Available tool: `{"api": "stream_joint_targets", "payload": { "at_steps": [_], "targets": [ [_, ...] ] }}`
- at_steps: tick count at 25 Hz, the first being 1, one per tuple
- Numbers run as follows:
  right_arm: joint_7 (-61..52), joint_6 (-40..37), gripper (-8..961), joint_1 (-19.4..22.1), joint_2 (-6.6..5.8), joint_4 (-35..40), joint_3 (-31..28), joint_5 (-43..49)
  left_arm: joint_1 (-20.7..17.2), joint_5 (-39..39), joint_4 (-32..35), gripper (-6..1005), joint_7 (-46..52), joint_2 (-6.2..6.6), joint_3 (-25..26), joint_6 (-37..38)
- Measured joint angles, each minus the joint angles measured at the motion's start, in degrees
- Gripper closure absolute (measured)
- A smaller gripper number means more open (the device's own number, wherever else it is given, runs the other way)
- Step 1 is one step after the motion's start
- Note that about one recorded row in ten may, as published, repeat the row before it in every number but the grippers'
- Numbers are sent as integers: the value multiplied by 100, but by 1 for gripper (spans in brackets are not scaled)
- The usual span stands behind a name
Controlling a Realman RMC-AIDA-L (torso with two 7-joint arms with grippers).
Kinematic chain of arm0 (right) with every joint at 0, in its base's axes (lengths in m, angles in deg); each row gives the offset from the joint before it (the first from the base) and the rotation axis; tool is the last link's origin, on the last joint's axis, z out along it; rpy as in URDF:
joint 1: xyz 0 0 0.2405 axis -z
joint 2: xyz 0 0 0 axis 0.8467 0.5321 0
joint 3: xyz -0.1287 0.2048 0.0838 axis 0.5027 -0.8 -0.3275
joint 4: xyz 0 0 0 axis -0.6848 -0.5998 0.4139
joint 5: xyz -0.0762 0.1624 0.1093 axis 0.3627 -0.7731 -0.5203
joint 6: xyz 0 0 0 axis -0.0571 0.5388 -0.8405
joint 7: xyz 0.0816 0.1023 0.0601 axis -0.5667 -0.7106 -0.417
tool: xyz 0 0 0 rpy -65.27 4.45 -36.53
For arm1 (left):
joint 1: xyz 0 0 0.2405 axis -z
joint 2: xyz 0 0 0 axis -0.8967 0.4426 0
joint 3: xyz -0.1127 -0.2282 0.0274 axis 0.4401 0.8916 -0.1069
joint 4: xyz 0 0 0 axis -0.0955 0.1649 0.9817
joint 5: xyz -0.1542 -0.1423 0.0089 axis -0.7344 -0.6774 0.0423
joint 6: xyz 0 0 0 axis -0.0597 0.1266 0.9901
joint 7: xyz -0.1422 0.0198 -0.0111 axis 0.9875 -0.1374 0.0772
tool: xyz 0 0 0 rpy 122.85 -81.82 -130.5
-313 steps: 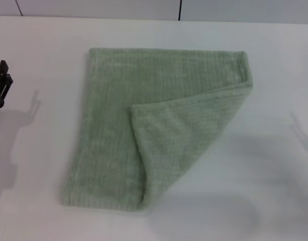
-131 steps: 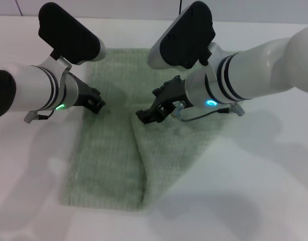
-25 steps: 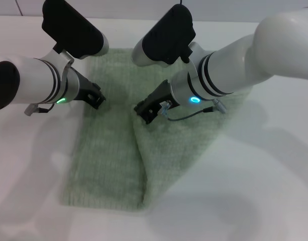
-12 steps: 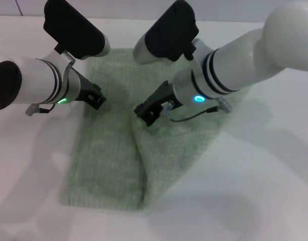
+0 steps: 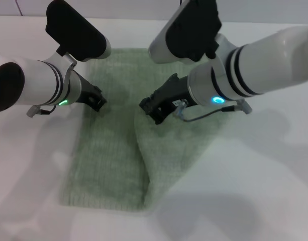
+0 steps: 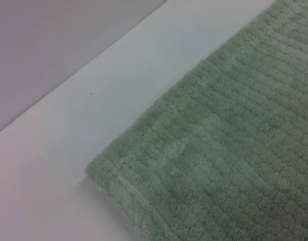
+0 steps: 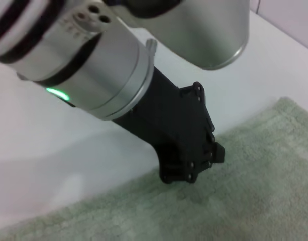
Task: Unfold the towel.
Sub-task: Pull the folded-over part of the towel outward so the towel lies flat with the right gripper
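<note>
Towel lies on the white desk, roughly mid-desk, running from near the far edge toward the near edge. Still folded: a triangular flap lies over its right part, flap corner pointing toward the towel's middle, fold line slanting down to the near-right corner.

Left gripper sits at the towel's left edge, on its far half, tip down on or just above the cloth; contact cannot be told. Its fingers are together. In the right wrist view the same gripper shows as a black block set low at the towel's hem, with its shadow on the cloth beneath.

Right gripper is at the flap's corner near mid-towel, black tip down at the cloth. The corner looks slightly raised there, and the fingers are closed.

Left wrist view: one towel corner flat on the desk, ribbed pile and hem visible.
</note>
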Motion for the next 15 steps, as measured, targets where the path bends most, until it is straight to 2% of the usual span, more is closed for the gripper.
{"api": "stream_joint_targets", "payload": {
  "at_steps": [4, 15],
  "targets": [
    [-30, -192, 954, 283, 3, 333, -72, 12, 0, 0, -10, 943, 0, 0, 11, -5],
    [-306, -979, 955, 647, 0, 1036, -360, 48, -8, 0, -36, 940, 0, 0, 12, -11]
  ]
}}
